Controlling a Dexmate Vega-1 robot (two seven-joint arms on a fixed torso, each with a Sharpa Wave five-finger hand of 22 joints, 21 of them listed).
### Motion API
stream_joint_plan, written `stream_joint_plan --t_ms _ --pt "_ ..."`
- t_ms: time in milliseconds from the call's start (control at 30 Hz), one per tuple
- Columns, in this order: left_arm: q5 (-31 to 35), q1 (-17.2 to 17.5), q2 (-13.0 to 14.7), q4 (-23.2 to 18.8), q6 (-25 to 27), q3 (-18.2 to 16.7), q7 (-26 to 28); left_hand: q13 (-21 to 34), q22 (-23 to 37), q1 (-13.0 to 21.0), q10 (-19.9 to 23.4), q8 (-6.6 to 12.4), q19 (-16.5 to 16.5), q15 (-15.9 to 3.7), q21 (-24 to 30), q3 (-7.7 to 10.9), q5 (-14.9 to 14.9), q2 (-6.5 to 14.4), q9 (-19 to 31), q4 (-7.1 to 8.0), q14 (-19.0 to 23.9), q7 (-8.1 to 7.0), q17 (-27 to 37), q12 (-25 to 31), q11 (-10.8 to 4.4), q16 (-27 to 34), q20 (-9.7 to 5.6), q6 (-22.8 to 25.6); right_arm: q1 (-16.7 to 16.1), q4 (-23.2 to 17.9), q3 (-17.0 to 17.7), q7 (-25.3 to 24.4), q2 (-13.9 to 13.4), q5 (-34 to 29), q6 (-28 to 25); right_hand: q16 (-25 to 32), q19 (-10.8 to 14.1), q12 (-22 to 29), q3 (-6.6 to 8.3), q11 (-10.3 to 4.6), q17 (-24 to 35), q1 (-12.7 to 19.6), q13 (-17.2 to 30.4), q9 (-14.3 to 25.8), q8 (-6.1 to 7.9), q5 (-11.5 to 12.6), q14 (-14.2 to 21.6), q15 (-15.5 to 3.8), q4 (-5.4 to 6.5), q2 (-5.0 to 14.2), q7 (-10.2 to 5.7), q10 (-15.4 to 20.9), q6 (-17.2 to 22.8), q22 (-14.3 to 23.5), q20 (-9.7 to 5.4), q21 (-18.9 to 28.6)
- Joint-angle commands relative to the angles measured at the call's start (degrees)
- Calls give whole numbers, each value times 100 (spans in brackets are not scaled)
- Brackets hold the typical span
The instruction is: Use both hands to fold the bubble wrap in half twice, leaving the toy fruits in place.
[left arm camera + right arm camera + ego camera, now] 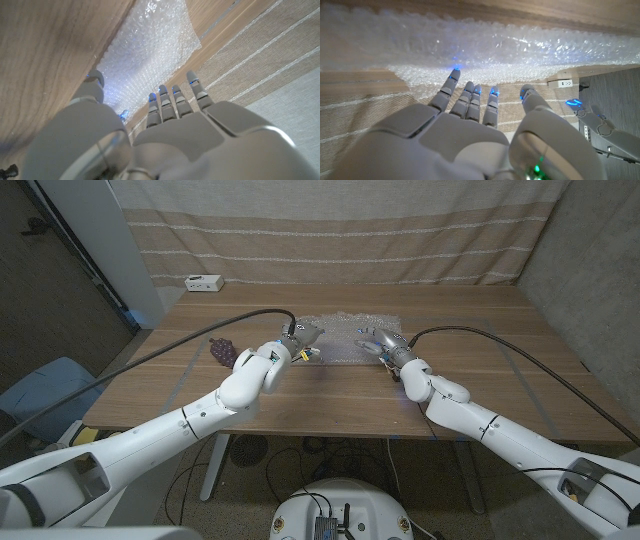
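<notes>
Purple toy grapes [221, 351] seen left of centre on wooden table [480, 365]. Left hand [301, 340] positioned at left edge of bubble wrap [345, 335], fingers [162, 100] spread, nothing held. Bubble wrap laid upper centre. Right hand [385, 345] at its right edge, fingers [470, 97] apart, nothing gripped.

Overhead head camera; both close wrist cameras, perhaps inverted, sharing bubble wrap [345, 338].

Bubble wrap [345, 337] mid-table, between both hands; toy grapes [222, 351] to its left.
</notes>
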Motion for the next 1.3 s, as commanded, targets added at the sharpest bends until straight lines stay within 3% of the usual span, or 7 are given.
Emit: stream_joint_plan --t_ms 33,200,400,667,1000,1167,1300 --pt "942 81 -57 -101 -624 -179 -1157 -6 16 71 -144 13 -38 53 -68 -39 64 -91 -3 -4 -98 -14 -7 -46 4 -5 -5 -129 276 330 -285 260 139 -134 -64 15 -13 9 -35 13 -12 -61 -9 3 6 -2 -45 -70 -21 34 40 -25 3 -2 -16 -49" --pt "1314 215 -150 -34 -725 -238 -1277 -74 20 470 -518 -3 -21 140 -199 31 105 76 -20 -20 -347 12 -28 -92 37 10 -6 -572 288 346 -325 229 164 -189 -148 34 -4 29 -35 28 -49 -55 -25 1 31 1 -26 -72 -38 51 55 -6 47 -2 -17 -61" --pt "1861 392 -310 230 -708 -260 -1049 -119 23 822 -596 16 50 126 -255 160 41 309 -30 -49 -363 56 -35 -53 64 55 -34 -818 304 379 -350 210 178 -201 -172 48 15 54 -37 35 -93 -53 -43 -1 60 3 -8 -59 -56 56 94 33 109 -2 -26 -70" --pt "2921 550 -488 830 -545 -81 -219 -177 23 1224 -545 123 370 -22 -223 252 -41 435 -36 -93 -116 85 -49 15 2 140 -162 -681 339 383 -370 227 167 -216 -195 72 36 81 -36 34 -156 -64 -69 -4 93 7 45 -68 -69 69 125 85 193 -3 -25 -86" --pt "2800 523 -758 1484 -521 -59 309 -263 27 1625 -169 204 731 -278 -199 234 -77 426 -38 -89 346 52 -58 169 -146 242 -248 -384 372 411 -350 172 140 -211 -65 93 53 107 -34 30 -225 -76 -96 -7 111 9 105 -73 -85 76 141 146 254 -3 0 -106" --pt "2867 467 -924 1901 -296 61 714 -336 44 2211 176 227 1165 -405 -96 344 -6 627 -37 -114 758 68 -60 276 -193 307 -409 -157 402 472 -342 171 147 -199 -7 98 66 114 -28 34 -268 -59 -110 -8 115 12 135 -76 -118 64 146 164 274 -3 15 -115" --pt "2782 319 -1018 2187 -298 167 844 -403 72 3149 539 299 1429 -655 33 573 168 981 -29 -178 1123 -74 -64 371 -295 326 -520 298 434 526 -335 195 154 -172 39 97 72 120 -27 28 -293 -61 -120 -9 123 14 141 -72 -127 63 147 180 302 -3 20 -122"
